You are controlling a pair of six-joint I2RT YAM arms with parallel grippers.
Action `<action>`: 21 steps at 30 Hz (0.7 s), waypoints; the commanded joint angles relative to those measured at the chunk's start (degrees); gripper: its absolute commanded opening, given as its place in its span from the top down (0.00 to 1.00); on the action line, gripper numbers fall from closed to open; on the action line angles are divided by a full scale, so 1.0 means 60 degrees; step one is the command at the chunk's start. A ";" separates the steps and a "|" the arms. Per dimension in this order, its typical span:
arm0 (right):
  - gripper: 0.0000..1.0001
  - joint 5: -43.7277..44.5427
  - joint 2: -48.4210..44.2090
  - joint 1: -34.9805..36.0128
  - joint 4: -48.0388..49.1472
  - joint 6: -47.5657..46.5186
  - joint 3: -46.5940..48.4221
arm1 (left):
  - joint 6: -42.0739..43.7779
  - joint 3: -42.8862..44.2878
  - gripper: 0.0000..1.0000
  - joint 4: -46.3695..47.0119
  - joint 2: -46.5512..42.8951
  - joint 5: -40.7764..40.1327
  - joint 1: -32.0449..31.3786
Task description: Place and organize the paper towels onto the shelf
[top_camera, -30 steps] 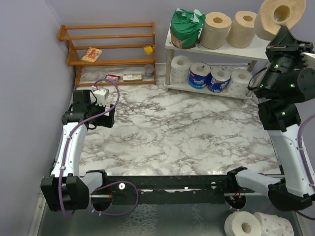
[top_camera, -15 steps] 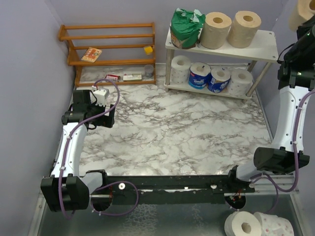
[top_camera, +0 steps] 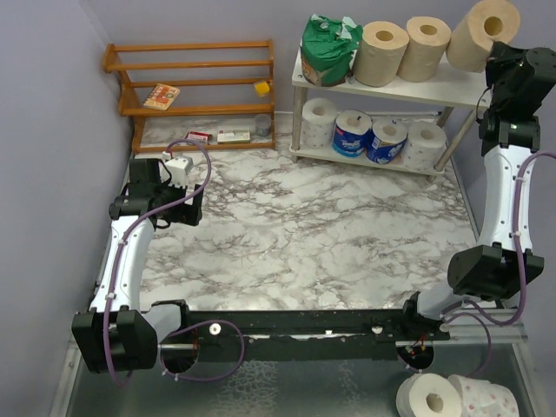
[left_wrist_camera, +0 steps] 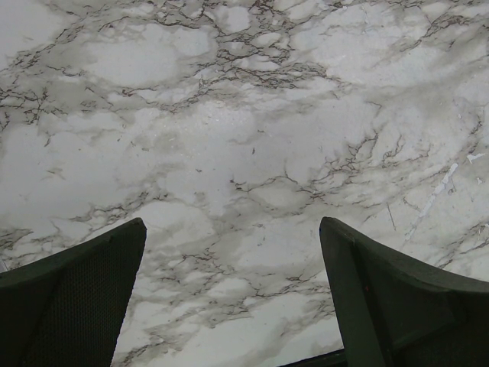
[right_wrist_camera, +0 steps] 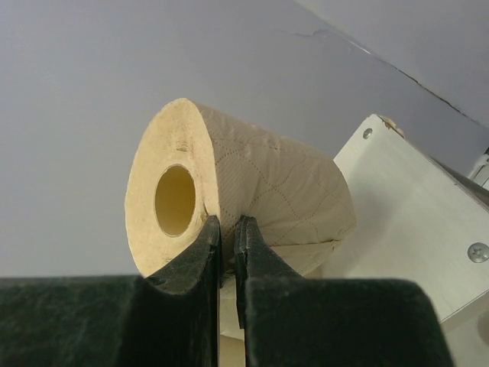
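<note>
Right gripper [right_wrist_camera: 227, 229], clamped on a tan roll [right_wrist_camera: 260, 199], has swung back left over the shelf [top_camera: 452, 83] end at one o'clock. Left gripper [left_wrist_camera: 231, 225] hasn't budged, jaws spread apart.

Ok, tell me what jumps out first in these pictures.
The right gripper pinches a tan roll over the right end of the white shelf, at the far right. Two more tan rolls and a green pack stand on its top board. The left gripper hangs open over the marble table.
</note>
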 commanded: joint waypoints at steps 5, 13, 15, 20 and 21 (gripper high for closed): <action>0.99 -0.0190 0.0366 -0.0183 0.0854 0.0559 0.0144 | 0.0093 0.0013 0.01 0.0049 -0.0012 0.0146 0.0084; 0.99 -0.0102 0.0170 -0.0185 0.1263 0.0133 -0.0266 | 0.0099 0.0018 0.01 0.0050 -0.0028 0.0152 0.0093; 0.98 -0.0043 -0.0052 -0.0190 0.1806 -0.0038 -0.0719 | 0.0097 0.0015 0.01 0.0047 -0.0015 0.0150 0.0093; 0.87 0.0028 -0.0100 -0.0197 0.1691 -0.0182 -0.0702 | 0.0107 0.0017 0.01 0.0042 -0.0091 0.0169 0.0096; 0.84 0.0010 -0.0106 -0.0198 0.1670 -0.0186 -0.0688 | 0.0115 0.0012 0.01 0.0033 -0.0106 0.0175 0.0103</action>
